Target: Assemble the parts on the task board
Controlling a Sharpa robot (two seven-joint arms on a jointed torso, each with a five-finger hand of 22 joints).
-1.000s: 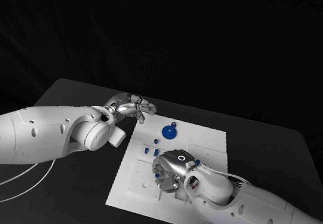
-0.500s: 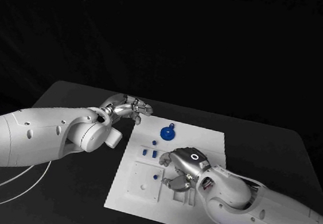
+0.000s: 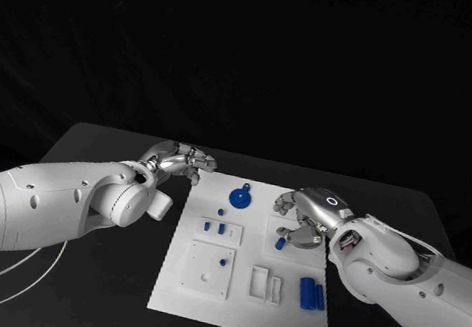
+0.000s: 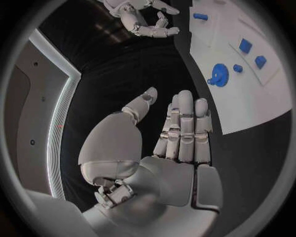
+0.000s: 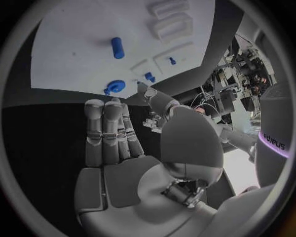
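The white task board point(image 3: 239, 304) lies in the middle of the table. A blue gear-shaped part point(image 3: 241, 197) sits near its far edge. Small blue parts point(image 3: 216, 229) stand in a white block below it. A short blue peg point(image 3: 280, 243) lies on the board just under my right hand point(image 3: 308, 212), apart from its fingers. Two blue cylinders point(image 3: 311, 293) lie side by side near the right edge. The right wrist view shows the fingers point(image 5: 110, 133) straight and holding nothing. My left hand point(image 3: 178, 158) hovers off the board's far left corner, fingers point(image 4: 185, 128) extended and empty.
White blocks point(image 3: 266, 285) stand beside the blue cylinders, and a white square plate point(image 3: 209, 269) with holes lies to their left. The black table point(image 3: 91, 148) extends round the board. A white cable point(image 3: 8, 283) trails under my left arm.
My right hand has lifted off the board's middle and moved toward its far right, uncovering the white blocks and blue cylinders. The left hand has barely shifted.
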